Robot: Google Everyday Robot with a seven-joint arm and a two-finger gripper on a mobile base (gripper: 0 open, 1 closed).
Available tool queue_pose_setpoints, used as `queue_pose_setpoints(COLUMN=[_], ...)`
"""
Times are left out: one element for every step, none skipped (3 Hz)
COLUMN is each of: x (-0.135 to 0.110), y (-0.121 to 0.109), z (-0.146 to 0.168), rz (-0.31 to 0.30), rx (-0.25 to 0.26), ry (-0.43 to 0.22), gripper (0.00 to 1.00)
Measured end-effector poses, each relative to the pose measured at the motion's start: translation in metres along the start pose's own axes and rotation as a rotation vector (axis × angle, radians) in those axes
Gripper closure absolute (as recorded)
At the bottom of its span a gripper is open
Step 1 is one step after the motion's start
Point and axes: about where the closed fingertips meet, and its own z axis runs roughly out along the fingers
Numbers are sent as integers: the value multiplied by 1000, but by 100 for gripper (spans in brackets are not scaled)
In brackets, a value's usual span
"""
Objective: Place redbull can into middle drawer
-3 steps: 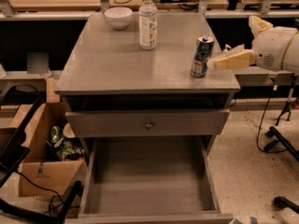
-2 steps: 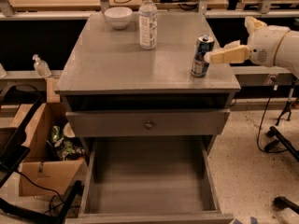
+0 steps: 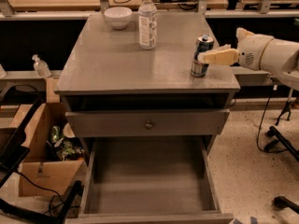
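While the slim blue-and-silver redbull can (image 3: pixel 203 45) stands near the tabletop's (image 3: pixel 117 64) front right corner, the white-and-tan gripper (image 3: pixel 205 57) is right at it. Can't tell if it's gripping.

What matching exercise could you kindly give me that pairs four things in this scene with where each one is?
Things:
1. redbull can
2. white bowl
3. middle drawer
4. gripper

Places:
A. pulled open below the knobbed drawer, floor bare
B. at the can's side, reaching in from image right
C. upright near the right edge of the cabinet top
D. rear of the cabinet top, beside the water bottle

Pairs: 1-C, 2-D, 3-A, 4-B.
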Motion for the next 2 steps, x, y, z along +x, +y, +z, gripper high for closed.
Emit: queue_pose_setpoints(x=[16,22], y=[6,15], z=[14,30], rz=[29,44], rx=[-16,-43], ry=[-3,-15], gripper=[0,0])
